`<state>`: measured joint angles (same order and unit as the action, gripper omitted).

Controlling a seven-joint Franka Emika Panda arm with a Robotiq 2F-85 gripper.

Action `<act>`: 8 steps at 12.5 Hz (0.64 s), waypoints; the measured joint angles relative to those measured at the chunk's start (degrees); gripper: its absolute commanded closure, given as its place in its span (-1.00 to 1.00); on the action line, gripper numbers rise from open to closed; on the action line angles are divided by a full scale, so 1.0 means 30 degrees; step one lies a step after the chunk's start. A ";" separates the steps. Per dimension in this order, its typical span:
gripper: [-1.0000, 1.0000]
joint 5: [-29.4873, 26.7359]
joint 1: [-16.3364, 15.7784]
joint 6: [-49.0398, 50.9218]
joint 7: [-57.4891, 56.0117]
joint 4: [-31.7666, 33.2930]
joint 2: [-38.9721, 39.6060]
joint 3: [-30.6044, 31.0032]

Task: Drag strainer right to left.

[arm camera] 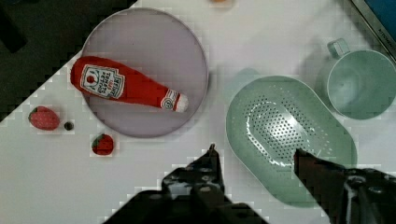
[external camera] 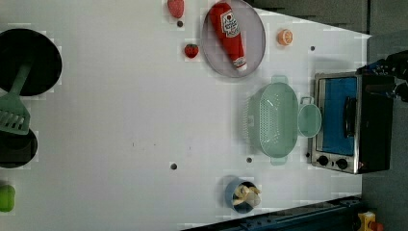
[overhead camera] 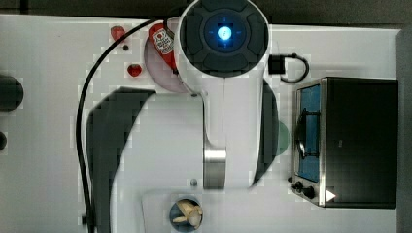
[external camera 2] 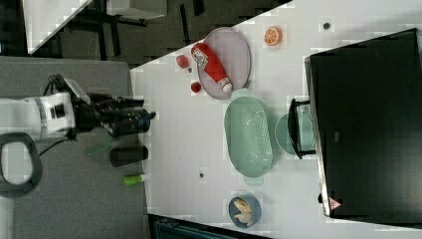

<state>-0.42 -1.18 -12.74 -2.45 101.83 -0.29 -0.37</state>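
Approach step, no contact yet: the hand (arm camera: pixel 254 154) hangs high above the bench (external camera: pixel 120 120) with fingers spread and nothing between them, looking down on the strainer (arm camera: pixel 287 135). The strainer lies flat and untouched on the left view's right side, just beside the mint-green mug (external camera: pixel 309 120) and in front of the toaster oven (external camera: pixel 349 122), with the grey-lilac plate (external camera: pixel 211 53) and its ketchup bottle (external camera: pixel 230 31) near one end. Next, I judge, the hand must come down over the rim, catch one wall, then pull toward the left view's open left.
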 measured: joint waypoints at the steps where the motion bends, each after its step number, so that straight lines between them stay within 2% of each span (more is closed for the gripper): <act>1: -0.58 0.0150 -0.0357 0.1842 0.0663 0.2406 -0.2064 -0.0477; 3: -1.00 0.0292 -0.0459 0.4525 0.1162 0.5819 -0.6548 -0.1146; 6: -1.00 0.1281 -0.0177 0.4054 0.1419 0.6826 -1.0992 -0.1434; 8: -1.00 0.1190 0.0154 0.2917 0.1740 0.6975 -1.1766 -0.1237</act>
<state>3.15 -0.71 -3.99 2.77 122.76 -35.59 -4.08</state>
